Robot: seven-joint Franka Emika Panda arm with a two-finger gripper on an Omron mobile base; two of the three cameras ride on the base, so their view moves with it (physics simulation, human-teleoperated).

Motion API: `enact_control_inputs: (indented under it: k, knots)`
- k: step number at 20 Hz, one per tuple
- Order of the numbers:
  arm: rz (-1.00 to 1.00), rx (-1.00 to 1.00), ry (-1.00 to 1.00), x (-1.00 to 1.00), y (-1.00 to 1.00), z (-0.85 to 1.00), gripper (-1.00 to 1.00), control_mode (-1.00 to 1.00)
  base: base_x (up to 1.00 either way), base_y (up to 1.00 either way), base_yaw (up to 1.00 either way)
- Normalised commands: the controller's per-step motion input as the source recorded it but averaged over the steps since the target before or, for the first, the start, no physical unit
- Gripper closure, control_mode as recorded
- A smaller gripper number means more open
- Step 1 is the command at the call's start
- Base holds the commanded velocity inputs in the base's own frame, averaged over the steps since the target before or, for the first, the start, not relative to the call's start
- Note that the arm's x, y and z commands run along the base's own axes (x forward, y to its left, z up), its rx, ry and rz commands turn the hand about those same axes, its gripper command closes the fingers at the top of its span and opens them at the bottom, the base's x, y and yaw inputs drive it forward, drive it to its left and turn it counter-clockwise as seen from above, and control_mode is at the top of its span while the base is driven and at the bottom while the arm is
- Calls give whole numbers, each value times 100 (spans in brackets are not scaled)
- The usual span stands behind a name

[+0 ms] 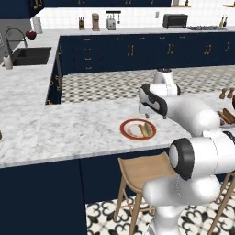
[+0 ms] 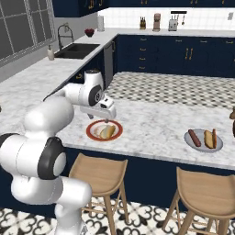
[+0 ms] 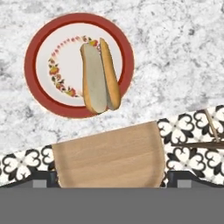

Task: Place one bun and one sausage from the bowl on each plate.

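A white plate with an orange-red rim [image 2: 93, 133] [image 1: 125, 129] [image 3: 41, 39] lies near the counter's front edge. One open bun [image 2: 109, 131] [image 1: 146, 130] [image 3: 99, 74] rests on its right half. My gripper [image 2: 109, 120] [image 1: 146, 115] [image 3: 111, 179] hangs open high above the counter's front edge with nothing between its fingers. Further right on the counter, a grey plate [image 2: 203, 146] carries a sausage [image 2: 194, 137] and a bun [image 2: 210, 138]. A dark brown thing [image 2: 233, 120] cut off by the right edge may be the bowl; I cannot tell.
Two wooden stools [image 2: 98, 173] [image 2: 206, 195] stand below the counter's front edge; one seat [image 3: 109, 159] lies right under the hand. A sink [image 2: 75, 50] sits at the far left, and small appliances line the back wall.
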Motion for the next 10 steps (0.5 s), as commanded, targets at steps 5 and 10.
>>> enact_control_inputs:
  k: [5,10]
  knots:
    - [10,0,-10,-63,0,39,-100,-100,0,0,0]
    - [7,0,-8,-22,0,17,-100,100,-8,-1,4]
